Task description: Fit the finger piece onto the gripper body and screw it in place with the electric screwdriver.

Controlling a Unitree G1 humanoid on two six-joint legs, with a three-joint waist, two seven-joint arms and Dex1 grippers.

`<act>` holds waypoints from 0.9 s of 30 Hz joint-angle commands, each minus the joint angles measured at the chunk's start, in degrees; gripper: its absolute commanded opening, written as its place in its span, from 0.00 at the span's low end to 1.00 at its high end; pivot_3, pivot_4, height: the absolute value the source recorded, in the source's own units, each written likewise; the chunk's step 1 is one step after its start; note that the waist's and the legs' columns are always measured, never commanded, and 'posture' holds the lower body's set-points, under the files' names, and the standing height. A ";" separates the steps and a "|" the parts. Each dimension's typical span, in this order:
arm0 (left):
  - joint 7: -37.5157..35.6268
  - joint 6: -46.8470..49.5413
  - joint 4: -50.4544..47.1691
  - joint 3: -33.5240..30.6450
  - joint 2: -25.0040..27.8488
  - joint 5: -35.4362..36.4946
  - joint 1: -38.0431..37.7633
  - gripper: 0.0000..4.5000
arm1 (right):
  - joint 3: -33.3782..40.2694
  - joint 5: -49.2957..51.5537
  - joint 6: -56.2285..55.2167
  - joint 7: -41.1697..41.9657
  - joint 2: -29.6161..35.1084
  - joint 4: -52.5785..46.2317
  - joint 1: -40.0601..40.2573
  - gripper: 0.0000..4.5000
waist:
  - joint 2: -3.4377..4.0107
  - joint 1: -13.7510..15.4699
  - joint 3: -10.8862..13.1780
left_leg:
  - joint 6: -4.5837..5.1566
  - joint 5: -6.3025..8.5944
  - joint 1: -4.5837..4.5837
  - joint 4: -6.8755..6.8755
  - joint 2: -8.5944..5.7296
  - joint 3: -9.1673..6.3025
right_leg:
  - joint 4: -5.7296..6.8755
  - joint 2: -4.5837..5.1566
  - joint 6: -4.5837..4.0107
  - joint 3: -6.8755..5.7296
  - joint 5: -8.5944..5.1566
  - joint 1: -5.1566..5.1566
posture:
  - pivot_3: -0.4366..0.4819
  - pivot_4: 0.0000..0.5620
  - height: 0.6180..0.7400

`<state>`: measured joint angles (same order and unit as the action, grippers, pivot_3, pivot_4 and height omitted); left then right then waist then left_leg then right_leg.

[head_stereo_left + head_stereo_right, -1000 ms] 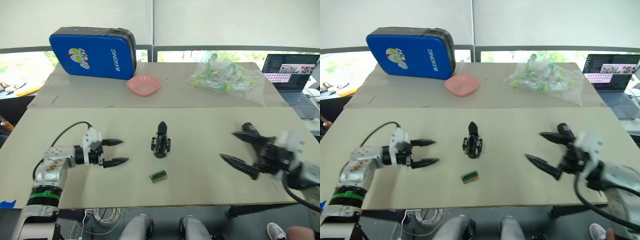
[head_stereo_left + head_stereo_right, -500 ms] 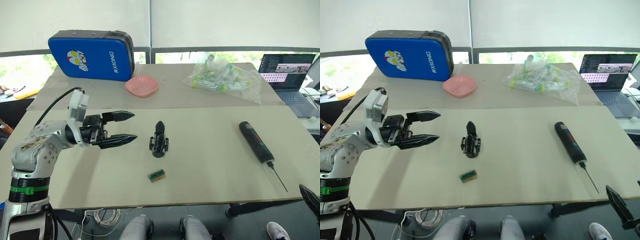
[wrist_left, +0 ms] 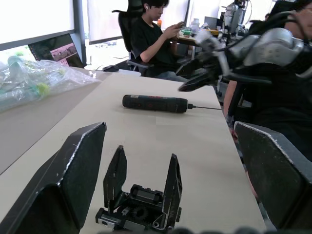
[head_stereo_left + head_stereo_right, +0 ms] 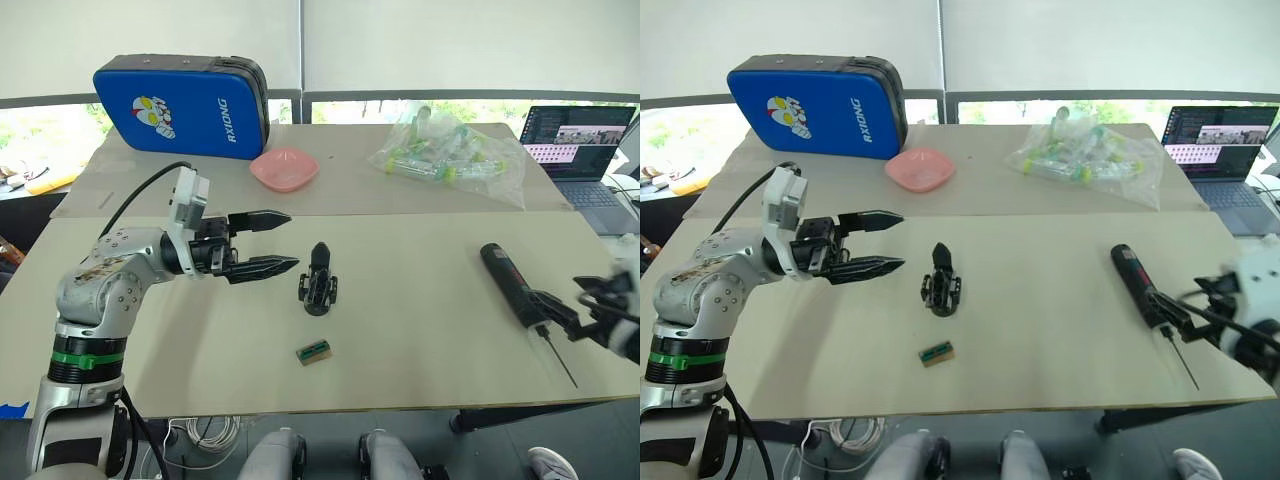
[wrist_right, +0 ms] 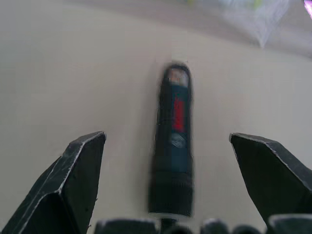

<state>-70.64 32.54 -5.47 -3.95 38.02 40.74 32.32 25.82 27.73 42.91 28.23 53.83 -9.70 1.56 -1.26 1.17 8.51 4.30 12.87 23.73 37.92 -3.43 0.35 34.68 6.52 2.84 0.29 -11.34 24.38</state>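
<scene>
Two arms of mine reach over a pale beige counter (image 4: 420, 340). My left arm is bent at the elbow and stretches toward the middle, its end effector (image 4: 272, 241) raised above the surface with both black pointed fingers spread wide, tips aimed at the small black open-framed plastic gripper body (image 4: 320, 282). That gripper body sits near the counter's centre, a pointed finger sticking out of it toward the far side; in my left wrist view it lies between my two spread fingers, showing two upright black prongs (image 3: 141, 193). Whether the separate finger piece is among them I cannot tell.

My right arm comes in low from the right edge. Its end effector (image 4: 1192, 301) is blurred, fingers parted wide, hovering at the bit end of the long black cylindrical electric screwdriver (image 4: 509, 283) with red side markings. The screwdriver lies flat on the counter's right side, thin metal bit pointing toward the near edge. In my right wrist view its body (image 5: 174, 136) lies between my open fingers, not gripped.

A small tan-and-green block (image 4: 316, 352) rests just nearer than the gripper body. Farther back lie a blue zipped case (image 4: 183, 107), a pink shallow dish (image 4: 285, 169), a clear plastic bag of tubes (image 4: 450, 155) and an open laptop (image 4: 578, 145).
</scene>
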 commanded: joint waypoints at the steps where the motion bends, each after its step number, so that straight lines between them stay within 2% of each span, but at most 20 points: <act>1: -0.52 -1.40 -0.93 -0.49 0.01 -0.03 0.56 0.99 | -5.03 -3.25 0.88 0.86 0.82 6.41 -5.22 1.00 | 0.00 0.22 0.00 | 0.03 0.02 0.03 0.00 0.01 -0.01 | -0.04 -0.03 0.02 -0.01 0.01 0.01 | 0.48 0.27 1.00; 8: -2.50 -1.28 -2.59 -0.46 1.25 0.42 -0.97 0.99 | -12.77 -4.88 1.58 10.05 1.76 14.52 -11.08 1.00 | 0.02 -0.05 0.01 | 0.18 0.13 0.08 0.00 -0.01 -0.02 | -0.24 -0.05 0.17 -0.20 0.13 -0.02 | 0.48 0.27 1.00; 13: -4.36 -1.90 -3.48 -0.58 2.31 0.36 -2.48 0.99 | -16.10 -7.80 0.91 11.25 0.94 19.08 -13.96 1.00 | 0.03 -0.44 0.01 | 0.19 0.13 0.04 0.01 0.01 0.00 | -0.31 -0.05 0.17 -0.31 0.19 -0.08 | 0.48 0.27 1.00; 16: -4.58 -2.62 -3.90 -0.80 2.29 0.43 -2.79 1.00 | -15.88 -8.64 -0.05 11.50 0.61 22.95 -15.90 0.82 | 0.03 -0.45 0.01 | 0.16 0.11 0.04 0.07 0.04 -0.01 | -0.41 -0.04 0.10 -0.31 0.28 -0.12 | 0.48 0.27 1.00; 21: -4.89 -3.00 -4.35 -0.64 2.19 0.45 -2.93 1.00 | -15.16 -9.31 -3.30 12.54 0.52 26.54 -16.56 0.44 | 0.03 -0.36 0.01 | 0.15 0.10 0.04 0.18 0.04 -0.01 | -0.44 -0.10 0.14 -0.32 0.34 -0.18 | 0.48 0.27 1.00; 24: -4.94 -3.12 -4.54 -0.57 2.17 0.49 -3.02 1.00 | -14.09 -10.07 -7.89 13.60 1.09 26.83 -15.81 0.44 | 0.03 -0.36 0.01 | 0.15 0.10 0.04 0.20 0.03 -0.01 | -0.44 -0.11 0.20 -0.32 0.38 -0.18 | 0.48 0.27 1.00; 27: -5.17 -3.10 -4.61 -0.75 2.52 0.61 -3.23 1.00 | -11.87 -7.87 -7.64 15.73 2.37 19.18 -14.51 0.44 | 0.07 -0.30 0.01 | 0.15 0.10 0.05 0.21 0.01 -0.01 | -0.43 -0.12 0.22 -0.31 0.39 -0.16 | 0.48 0.27 1.00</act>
<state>-75.36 30.31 -8.20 -3.56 39.95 40.58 28.85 10.28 18.79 35.54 42.83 54.05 15.10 -12.63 -1.19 0.87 8.52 4.45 12.97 23.78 38.13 -3.42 0.34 34.26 6.40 3.06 -0.02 -10.95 24.23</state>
